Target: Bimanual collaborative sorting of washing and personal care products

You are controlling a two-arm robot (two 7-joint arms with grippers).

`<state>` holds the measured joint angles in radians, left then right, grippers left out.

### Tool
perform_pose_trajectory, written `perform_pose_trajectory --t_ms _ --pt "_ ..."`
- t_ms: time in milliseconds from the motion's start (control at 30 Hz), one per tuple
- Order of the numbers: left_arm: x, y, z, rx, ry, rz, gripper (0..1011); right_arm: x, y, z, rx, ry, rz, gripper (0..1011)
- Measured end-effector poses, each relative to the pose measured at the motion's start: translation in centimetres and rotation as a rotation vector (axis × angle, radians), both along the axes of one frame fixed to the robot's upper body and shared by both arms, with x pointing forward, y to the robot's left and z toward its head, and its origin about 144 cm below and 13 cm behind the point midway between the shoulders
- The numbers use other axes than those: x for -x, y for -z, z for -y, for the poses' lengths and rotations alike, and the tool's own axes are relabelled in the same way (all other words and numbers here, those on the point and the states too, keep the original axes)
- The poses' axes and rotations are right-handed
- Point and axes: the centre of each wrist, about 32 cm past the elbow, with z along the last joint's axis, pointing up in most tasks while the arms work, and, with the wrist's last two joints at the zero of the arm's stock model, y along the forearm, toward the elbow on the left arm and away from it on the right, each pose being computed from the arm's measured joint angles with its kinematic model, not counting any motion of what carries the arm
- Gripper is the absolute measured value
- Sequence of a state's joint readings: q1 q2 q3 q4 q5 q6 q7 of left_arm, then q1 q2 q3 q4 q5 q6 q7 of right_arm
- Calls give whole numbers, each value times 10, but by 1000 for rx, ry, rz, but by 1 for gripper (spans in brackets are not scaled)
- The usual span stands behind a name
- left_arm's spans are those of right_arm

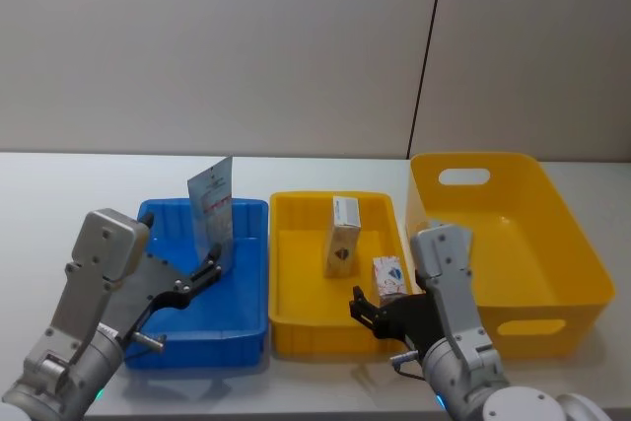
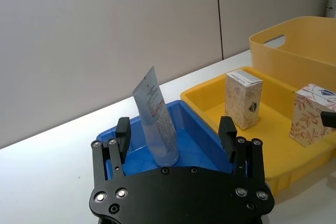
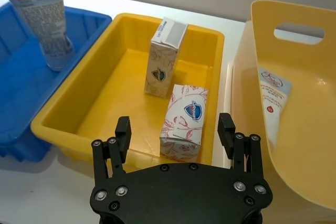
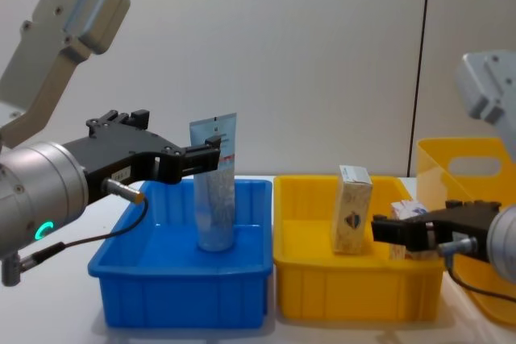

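A pale blue tube (image 1: 212, 206) stands upright on its cap in the blue tray (image 1: 163, 216). My left gripper (image 1: 209, 268) is open just in front of the tube (image 2: 156, 119), its fingers (image 2: 123, 132) spread wide and touching nothing. Two white cartons are in the small yellow tray (image 1: 296, 327): one upright (image 1: 342, 236), one floral (image 1: 388, 275). My right gripper (image 3: 174, 132) is open in front of the floral carton (image 3: 184, 121), apart from it. Another tube (image 3: 273, 98) lies in the large yellow bin (image 3: 247, 61).
The three containers sit side by side on a white table, blue tray left, small yellow tray middle, handled yellow bin (image 1: 577, 244) right. A grey wall stands close behind. Bare table shows in front of the trays and at the far left.
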<state>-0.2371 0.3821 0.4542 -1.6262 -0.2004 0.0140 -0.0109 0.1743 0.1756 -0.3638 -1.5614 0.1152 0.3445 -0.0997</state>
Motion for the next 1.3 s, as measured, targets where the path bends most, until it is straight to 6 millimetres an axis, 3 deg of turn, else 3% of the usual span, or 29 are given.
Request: perform_pose_trajectory --t_ms 700,800,1300 --pt "0 0 0 0 0 0 1001 -15 16 -13 38 38 -1 989" --pt "0 0 0 0 0 0 1001 -16 17 -14 41 39 0 945" --pt "0 0 0 0 0 0 1001 -19 20 -16 47 43 2 492"
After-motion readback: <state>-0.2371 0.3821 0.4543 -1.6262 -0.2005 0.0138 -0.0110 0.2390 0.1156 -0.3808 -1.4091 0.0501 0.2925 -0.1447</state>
